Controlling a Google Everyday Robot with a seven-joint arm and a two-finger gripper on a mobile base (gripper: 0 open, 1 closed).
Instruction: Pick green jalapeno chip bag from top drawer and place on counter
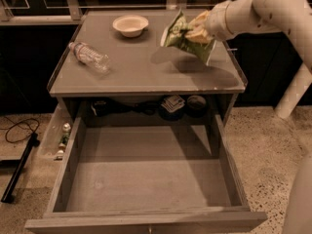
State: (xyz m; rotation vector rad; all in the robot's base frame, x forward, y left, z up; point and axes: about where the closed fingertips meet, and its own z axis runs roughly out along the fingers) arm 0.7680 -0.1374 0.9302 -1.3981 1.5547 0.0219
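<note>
The green jalapeno chip bag (181,37) hangs tilted in my gripper (196,31), just above the right back part of the counter (146,67). The gripper is shut on the bag's upper edge, and my white arm (263,9) reaches in from the upper right. The bag's shadow falls on the counter below it. The top drawer (146,179) is pulled fully out at the front, and its flat grey bottom shows nothing in it.
A white bowl (130,25) stands at the counter's back middle. A clear plastic water bottle (89,56) lies on its left side. Dark items (170,105) sit in the shelf gap under the counter. A black cable (19,130) lies on the floor at left.
</note>
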